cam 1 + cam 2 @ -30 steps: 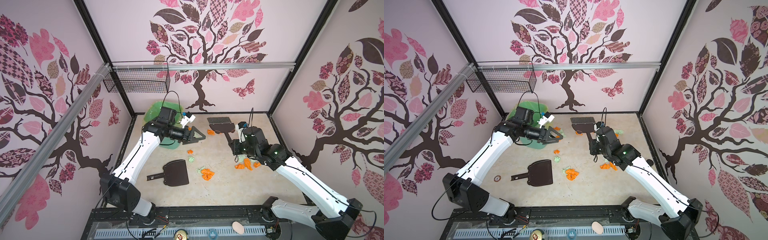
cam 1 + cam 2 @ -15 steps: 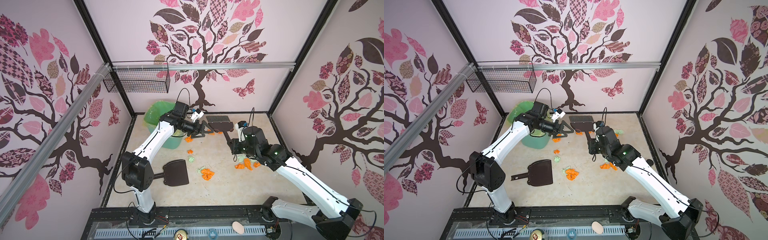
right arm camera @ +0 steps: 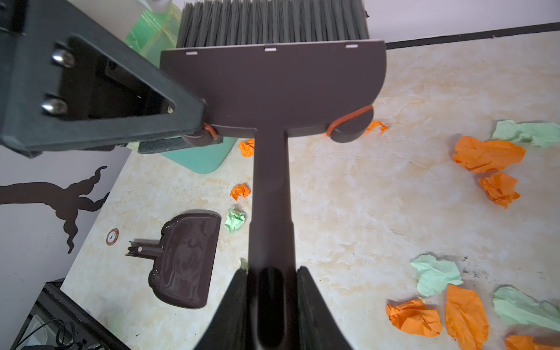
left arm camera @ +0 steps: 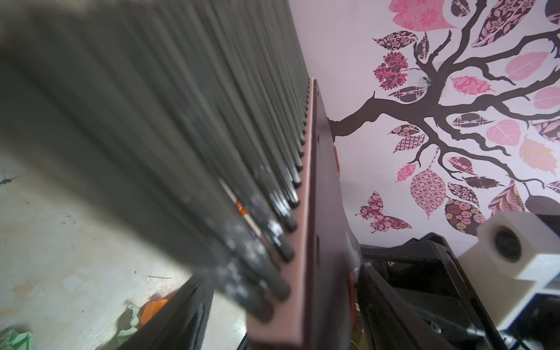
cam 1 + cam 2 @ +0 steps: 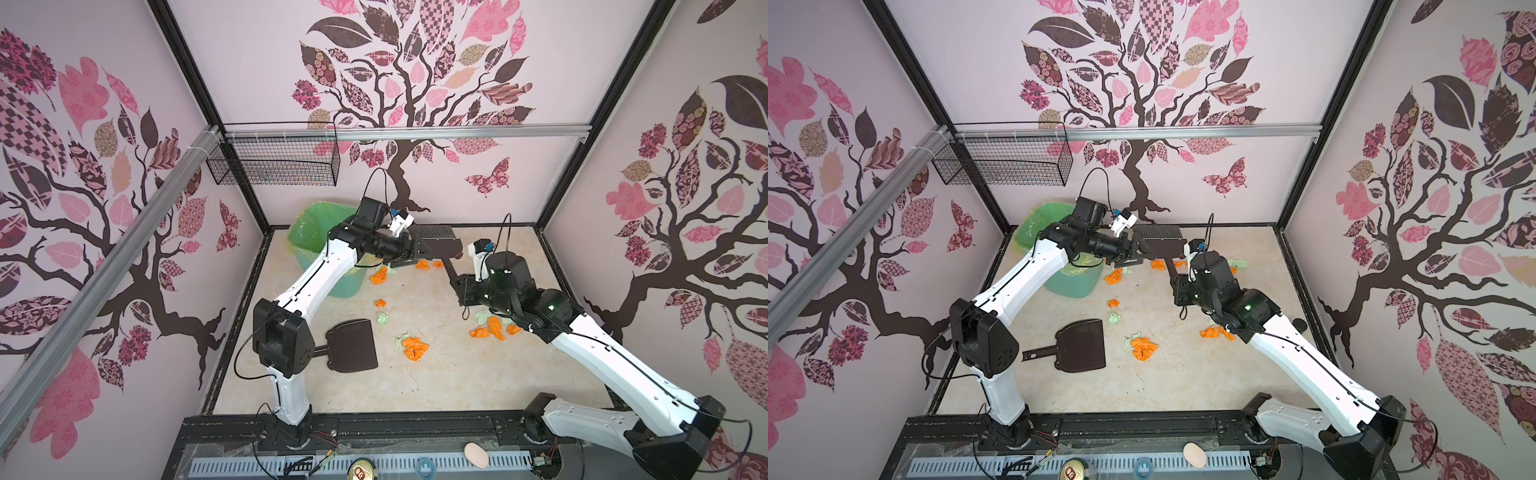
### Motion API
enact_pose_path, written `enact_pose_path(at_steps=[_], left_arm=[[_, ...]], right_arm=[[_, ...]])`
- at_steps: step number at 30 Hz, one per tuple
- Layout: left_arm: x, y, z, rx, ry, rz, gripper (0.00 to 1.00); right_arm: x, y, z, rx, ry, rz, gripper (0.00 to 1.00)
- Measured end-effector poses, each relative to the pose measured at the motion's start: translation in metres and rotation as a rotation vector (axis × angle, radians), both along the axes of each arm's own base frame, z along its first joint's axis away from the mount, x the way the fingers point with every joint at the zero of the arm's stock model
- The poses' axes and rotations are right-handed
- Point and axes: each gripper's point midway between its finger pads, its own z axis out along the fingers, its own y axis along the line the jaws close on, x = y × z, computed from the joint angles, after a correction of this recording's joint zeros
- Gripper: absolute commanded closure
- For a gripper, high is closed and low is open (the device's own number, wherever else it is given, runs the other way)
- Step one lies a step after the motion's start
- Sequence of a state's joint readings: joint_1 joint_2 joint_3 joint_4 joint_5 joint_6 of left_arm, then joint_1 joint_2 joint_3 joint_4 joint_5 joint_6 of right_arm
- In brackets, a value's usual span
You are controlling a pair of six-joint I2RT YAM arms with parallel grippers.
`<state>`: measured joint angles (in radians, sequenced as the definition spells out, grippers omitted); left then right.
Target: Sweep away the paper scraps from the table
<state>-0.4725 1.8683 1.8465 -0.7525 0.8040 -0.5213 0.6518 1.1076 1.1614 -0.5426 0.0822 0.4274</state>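
- Jaws of the right gripper were closed on the handle of the brush, which, as far as we could tell, hung off the table with its bristles towards the back wall.
- Jaws of the left gripper stood wide astride a corner of the brush head, one of the fingers lying against it. We could not tell whether they pressed on it.
- We found the paper scraps scattered in three places:
  - some under the brush head beside the green bin;
  - some in mid-table near the dustpan;
  - a cluster beneath the right arm.
- We judged the step to be squaring the brush in the right grip. It would go best if:
  - the left jaws met the hard head plate and not the bristles, which would only bend;
  - the right grip held firm while the head was nudged, so the handle did not twist.
- We thought the orange band at the head's corners might snag a finger, so the left arm should draw off straight.
- We reckoned the dustpan, lying flat and well apart from both grippers, would be wanted next.
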Motion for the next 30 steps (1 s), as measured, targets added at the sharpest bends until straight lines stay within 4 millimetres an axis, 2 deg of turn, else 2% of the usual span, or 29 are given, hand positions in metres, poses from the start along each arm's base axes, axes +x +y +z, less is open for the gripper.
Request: enact_pose_path(at_steps=[3,7,12,17,19,22,25,28,30], left_arm=[[0.004,-0.006,0.0,-0.004,0.002,0.009,0.29],[0.012,-0.014,0.008,-0.019,-0.009,0.022,0.39],[0.017,-0.019,0.018,-0.038,-0.035,0.03,0.56],[0.015,-0.023,0.022,-0.06,-0.021,0.022,0.78],[0.009,-0.028,0.03,-0.085,-0.015,-0.002,0.81],[0.006,-0.031,0.032,-0.089,-0.029,-0.014,0.88],[0.006,-0.031,0.032,-0.091,-0.037,-0.023,0.93],[0.003,-0.032,0.026,-0.117,-0.035,-0.055,0.96],[0.0,-0.031,0.02,-0.148,-0.01,-0.08,0.97]], right_arm=[[0.0,0.0,0.0,0.0,0.001,0.0,0.84],[0.0,0.003,0.001,0.006,-0.005,0.007,0.84],[-0.001,0.004,-0.001,0.008,-0.004,0.007,0.84],[-0.002,0.004,-0.005,0.001,0.007,0.011,0.84],[-0.004,0.004,-0.012,-0.01,0.023,0.016,0.83],[-0.005,0.004,-0.016,-0.016,0.031,0.018,0.71],[-0.004,0.006,-0.015,0.003,0.015,0.021,0.49],[-0.011,0.006,0.002,0.084,-0.052,0.037,0.35],[-0.023,0.004,0.017,0.149,-0.118,0.07,0.28]])
